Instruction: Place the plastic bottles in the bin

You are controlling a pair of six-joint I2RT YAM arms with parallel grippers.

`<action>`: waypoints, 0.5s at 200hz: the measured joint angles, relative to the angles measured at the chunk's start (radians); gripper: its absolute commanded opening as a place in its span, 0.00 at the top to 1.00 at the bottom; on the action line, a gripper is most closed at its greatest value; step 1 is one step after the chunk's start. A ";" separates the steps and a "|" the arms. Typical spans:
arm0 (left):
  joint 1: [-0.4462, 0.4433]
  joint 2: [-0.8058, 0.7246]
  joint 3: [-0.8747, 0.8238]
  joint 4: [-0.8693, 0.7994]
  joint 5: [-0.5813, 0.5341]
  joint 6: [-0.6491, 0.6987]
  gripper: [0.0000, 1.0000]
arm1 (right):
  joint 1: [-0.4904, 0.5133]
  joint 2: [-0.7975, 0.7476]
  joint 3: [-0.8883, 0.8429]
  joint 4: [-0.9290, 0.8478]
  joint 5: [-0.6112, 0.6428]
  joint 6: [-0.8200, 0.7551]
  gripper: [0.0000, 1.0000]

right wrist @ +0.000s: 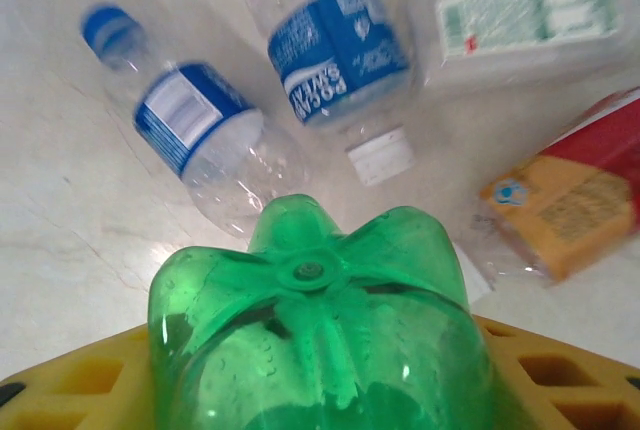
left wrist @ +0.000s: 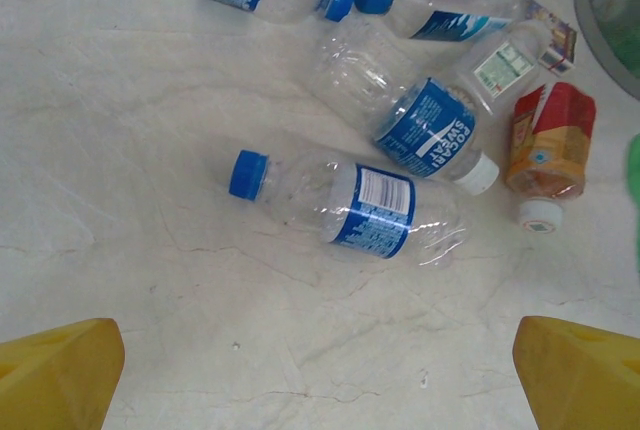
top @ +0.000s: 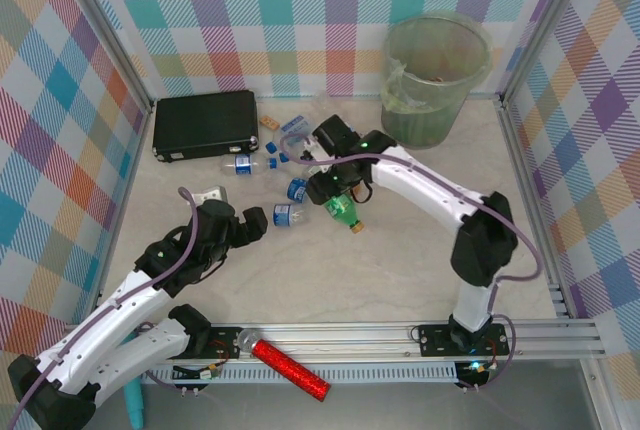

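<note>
Top external view: the pale table carries the bin upright at upper right, well apart from the loose bottles scattered at centre. A black case lies flat at upper left, just beside that scatter. The right gripper, at centre, is clamped around a green bottle whose yellow cap points to the lower right; whether the bottle touches the table cannot be told. In the right wrist view the green bottle's base sits at lower middle between 2 yellow fingers. The left gripper stands open and holds nothing, its 2 yellow fingertips at the lower corners of the left wrist view. Above it, at mid-frame, a clear bottle with a blue cap and label lies on its side. An orange-labelled bottle lies at right. A red glittery cylinder lies at lower centre of the top view.
</note>
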 measured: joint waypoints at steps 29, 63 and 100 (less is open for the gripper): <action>0.000 0.021 0.031 0.010 0.027 0.007 0.00 | -0.011 -0.125 -0.050 0.079 0.042 0.008 0.47; 0.000 0.053 0.068 0.039 0.065 0.016 0.00 | -0.053 -0.229 -0.087 0.157 0.101 0.019 0.47; 0.000 0.092 0.098 0.061 0.103 0.018 0.01 | -0.163 -0.303 -0.088 0.240 0.159 0.031 0.47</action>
